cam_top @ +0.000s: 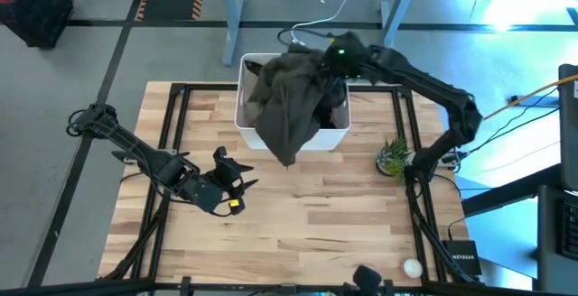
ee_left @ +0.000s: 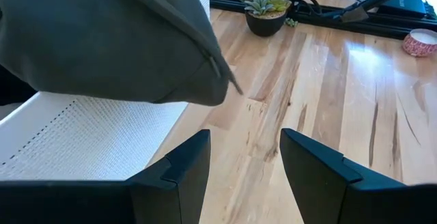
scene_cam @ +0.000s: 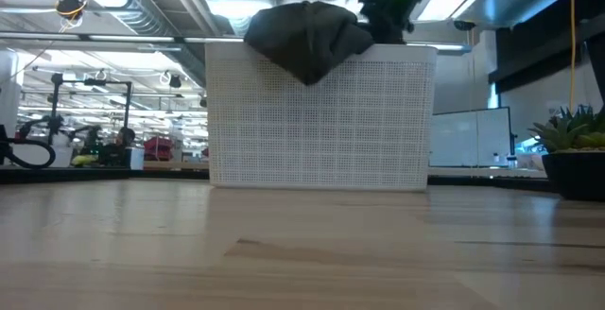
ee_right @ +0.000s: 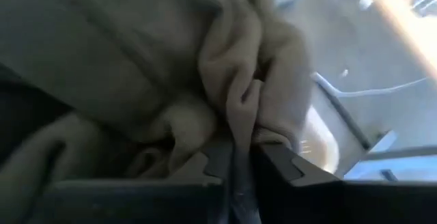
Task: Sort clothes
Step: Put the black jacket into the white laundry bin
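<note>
A dark olive-grey garment (cam_top: pixel 291 93) lies heaped over the white bin (cam_top: pixel 246 106) at the table's far middle. One lobe of it hangs over the bin's near wall (scene_cam: pixel 307 60). Darker cloth (cam_top: pixel 330 114) shows inside the bin at its right. My right gripper (cam_top: pixel 340 55) is above the bin's far right corner, shut on the garment (ee_right: pixel 136 60). My left gripper (cam_top: pixel 231 186) is open and empty over the table, near and left of the bin; its wrist view shows the hanging lobe (ee_left: pixel 102 39) and the bin wall (ee_left: pixel 89 135) ahead. My right gripper pinches a bunched fold of the olive-grey garment (ee_right: pixel 247 108) between its two shut fingers, several layers gathered together. It holds the garment's far right part, above the bin. The rest of the garment lies slack on the bin, with one lobe over the near rim.
A potted succulent (cam_top: pixel 395 156) stands right of the bin. A small white round thing (cam_top: pixel 412 266) and a black box (cam_top: pixel 462 258) lie at the near right. Black frame rails (cam_top: pixel 172 124) run along the table's sides. Bare wood lies near of the bin.
</note>
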Robot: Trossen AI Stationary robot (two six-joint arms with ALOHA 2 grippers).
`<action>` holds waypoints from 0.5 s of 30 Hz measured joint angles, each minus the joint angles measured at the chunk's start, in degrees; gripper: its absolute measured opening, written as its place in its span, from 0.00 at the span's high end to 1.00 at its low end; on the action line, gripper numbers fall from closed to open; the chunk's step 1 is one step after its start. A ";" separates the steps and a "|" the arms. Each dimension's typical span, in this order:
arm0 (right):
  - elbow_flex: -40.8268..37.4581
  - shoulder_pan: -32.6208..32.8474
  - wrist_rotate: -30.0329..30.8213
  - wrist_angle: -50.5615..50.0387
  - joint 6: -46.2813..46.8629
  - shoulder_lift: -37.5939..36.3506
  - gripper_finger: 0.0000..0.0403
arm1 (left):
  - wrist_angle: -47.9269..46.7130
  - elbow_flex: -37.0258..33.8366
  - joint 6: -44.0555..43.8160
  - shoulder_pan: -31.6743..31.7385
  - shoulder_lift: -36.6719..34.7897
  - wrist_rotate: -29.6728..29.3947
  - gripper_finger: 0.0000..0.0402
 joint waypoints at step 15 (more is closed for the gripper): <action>24.81 4.37 6.22 -14.55 3.75 -0.35 0.54 | 0.00 0.00 -0.62 0.00 0.00 0.00 0.57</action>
